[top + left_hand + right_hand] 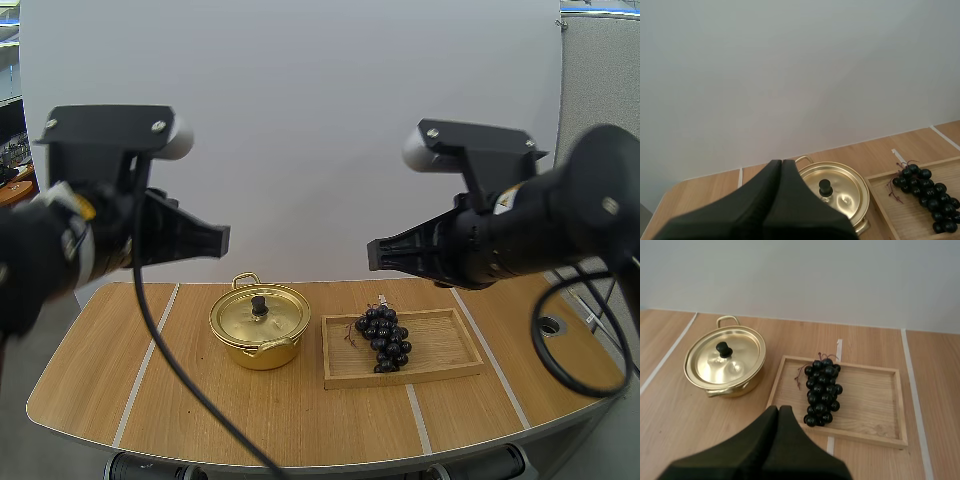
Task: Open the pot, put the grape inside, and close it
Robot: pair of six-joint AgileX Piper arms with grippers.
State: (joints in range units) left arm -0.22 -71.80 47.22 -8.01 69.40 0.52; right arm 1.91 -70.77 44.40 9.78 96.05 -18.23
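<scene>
High view shows both arms raised well above the wooden table, clear of everything on it. The left gripper hangs over the table's left part, its fingers pressed into one dark wedge in the left wrist view — clenched on nothing. The right gripper is likewise clamped together and empty, above the tray's near side. The gold pot stands mid-table with its lid on, black knob up. Just beside it to the right, the grapes lie in the wooden tray — in its left half, the stem end seemingly toward the far rim.
</scene>
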